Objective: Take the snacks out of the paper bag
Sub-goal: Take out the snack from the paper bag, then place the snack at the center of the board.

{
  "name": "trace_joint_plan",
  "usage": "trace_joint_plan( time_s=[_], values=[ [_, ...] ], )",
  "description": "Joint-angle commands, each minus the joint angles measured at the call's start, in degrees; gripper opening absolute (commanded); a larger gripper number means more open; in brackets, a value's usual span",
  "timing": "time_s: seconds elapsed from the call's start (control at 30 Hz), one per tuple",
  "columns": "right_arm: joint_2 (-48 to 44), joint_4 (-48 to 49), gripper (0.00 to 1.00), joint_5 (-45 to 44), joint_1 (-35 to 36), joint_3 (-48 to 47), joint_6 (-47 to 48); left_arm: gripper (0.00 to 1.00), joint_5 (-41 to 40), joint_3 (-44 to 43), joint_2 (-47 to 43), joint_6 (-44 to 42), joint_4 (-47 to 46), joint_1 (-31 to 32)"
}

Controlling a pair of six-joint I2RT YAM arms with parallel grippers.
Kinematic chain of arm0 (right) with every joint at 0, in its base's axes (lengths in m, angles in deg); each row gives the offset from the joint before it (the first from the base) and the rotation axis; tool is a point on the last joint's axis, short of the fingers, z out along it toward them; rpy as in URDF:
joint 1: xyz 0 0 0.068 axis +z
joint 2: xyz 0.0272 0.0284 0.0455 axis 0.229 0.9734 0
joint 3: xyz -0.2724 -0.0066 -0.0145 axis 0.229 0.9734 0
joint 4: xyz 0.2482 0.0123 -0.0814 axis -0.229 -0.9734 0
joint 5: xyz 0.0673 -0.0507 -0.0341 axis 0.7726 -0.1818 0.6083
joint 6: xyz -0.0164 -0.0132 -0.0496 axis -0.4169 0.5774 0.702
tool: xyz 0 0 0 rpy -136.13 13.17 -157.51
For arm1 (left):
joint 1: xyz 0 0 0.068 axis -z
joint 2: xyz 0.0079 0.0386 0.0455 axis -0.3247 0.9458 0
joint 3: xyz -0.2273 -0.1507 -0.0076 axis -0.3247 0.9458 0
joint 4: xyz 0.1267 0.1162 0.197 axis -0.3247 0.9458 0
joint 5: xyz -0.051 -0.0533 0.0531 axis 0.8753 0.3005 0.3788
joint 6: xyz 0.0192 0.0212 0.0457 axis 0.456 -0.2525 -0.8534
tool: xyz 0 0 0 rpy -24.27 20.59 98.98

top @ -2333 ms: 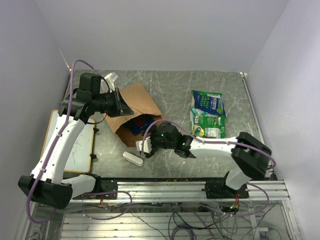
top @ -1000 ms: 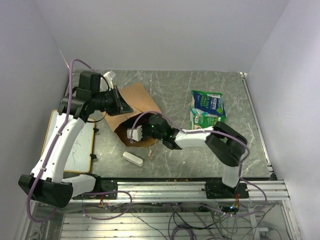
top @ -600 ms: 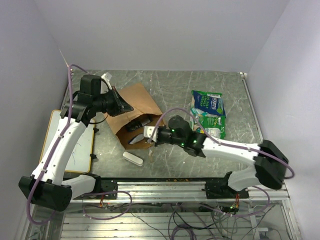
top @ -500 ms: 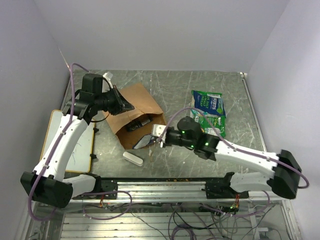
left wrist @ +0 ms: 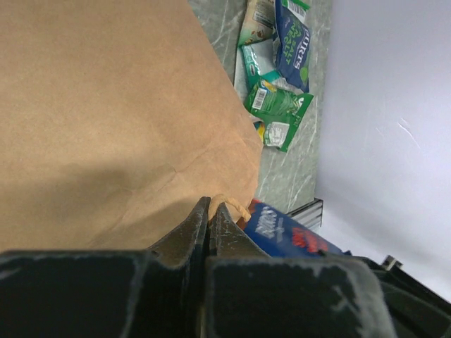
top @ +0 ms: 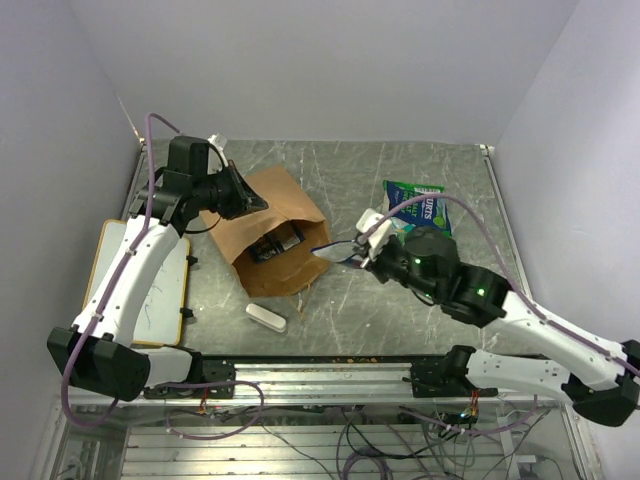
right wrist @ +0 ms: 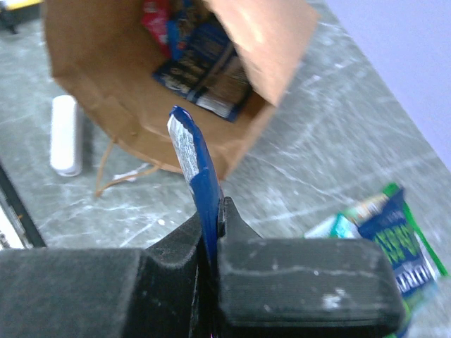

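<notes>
The right arm stretches over the table (top: 340,175) and the right gripper (right wrist: 215,211) pinches 1 blue packet (right wrist: 189,151) by the open paper bag (top: 275,200). The left arm bends, and the left gripper (left wrist: 210,215) squeezes the bag's edge

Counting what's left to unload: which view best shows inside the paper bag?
Right wrist: it looks into the open paper bag, blue packets lying inside. Top external shows them small and dark; left wrist sees mostly the bag's outer side.
</notes>
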Motion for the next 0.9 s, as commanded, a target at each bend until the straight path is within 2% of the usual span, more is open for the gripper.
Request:
trace_joint_plan(
  time_s=[0.0,0.2,0.33,0.43,0.6,0.87],
  values=[
    [-5.8,-3.5,0.00,-16.6,-0.1,-1.3,-4.0,0.07,-3.0,-3.1,1.0,-3.2,1.4,-0.3],
    [-2.4,-4.0,0.00,-28.9,-3.8,-1.9,-6.2,0.07,-2.1,-3.9,2.3,-3.2,1.2,-0.3],
    [3.9,-7.3,0.00,-23.6,-12.9,-5.3,-10.1,0.07,-1.7,-5.1,3.0,-3.6,1.8,-0.3],
    [6.5,-7.9,0.00,-19.8,-16.4,-6.3,-12.2,0.07,-1.4,-5.1,3.0,-3.8,1.9,-0.3],
    [11.4,-14.3,0.00,-25.0,-19.8,-9.3,-16.0,0.07,-0.7,-3.9,2.9,-3.7,1.2,-0.4],
    [11.4,-18.1,0.00,-33.3,-26.9,-8.0,-18.9,0.07,1.3,-3.5,3.7,-3.2,-0.3,-0.4]
  ],
)
